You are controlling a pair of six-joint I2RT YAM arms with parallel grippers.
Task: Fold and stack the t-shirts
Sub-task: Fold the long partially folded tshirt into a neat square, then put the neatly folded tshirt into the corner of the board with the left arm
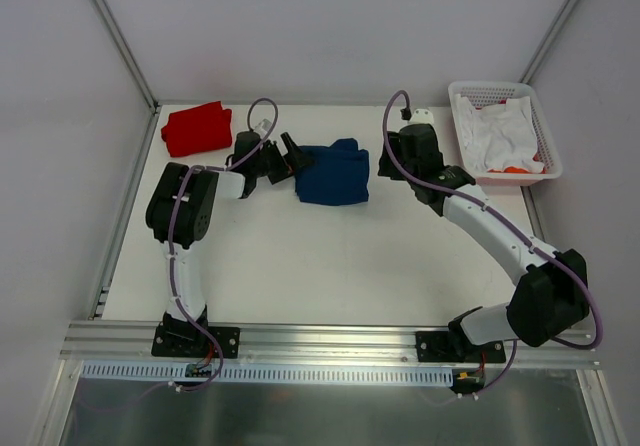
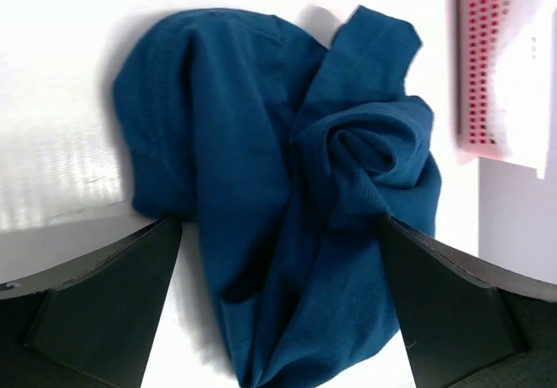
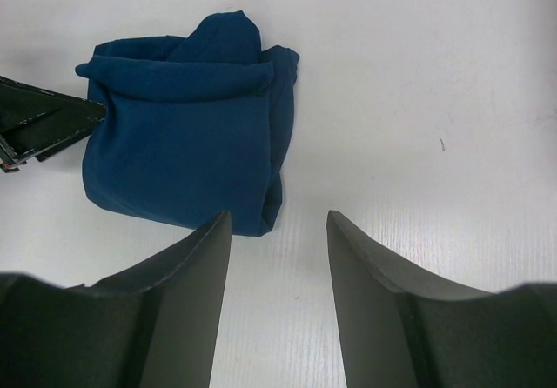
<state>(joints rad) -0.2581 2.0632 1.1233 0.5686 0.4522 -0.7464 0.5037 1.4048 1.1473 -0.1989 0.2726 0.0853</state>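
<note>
A white table [image 1: 300,266] is seen, with a basket [image 1: 462,116] of white cloth at its far right. The navy t-shirt [image 1: 333,174] is bunched at far centre, and the red t-shirt [image 1: 196,128] is laid far left. The left gripper [image 1: 288,158] is held wide open at the navy t-shirt's edge. The right gripper [image 3: 278,218] is held apart and empty beside it.

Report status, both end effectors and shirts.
Left end effector open at bunched navy shirt's edge. Right end effector open, empty. Red shirt apart, back left. Nothing in the way.

The left shirt [image 1: 196,129] lies at ten o'clock on the desk [image 1: 300,266], the middle shirt [image 1: 334,175] at twelve, the basket [image 1: 490,87] at two.
</note>
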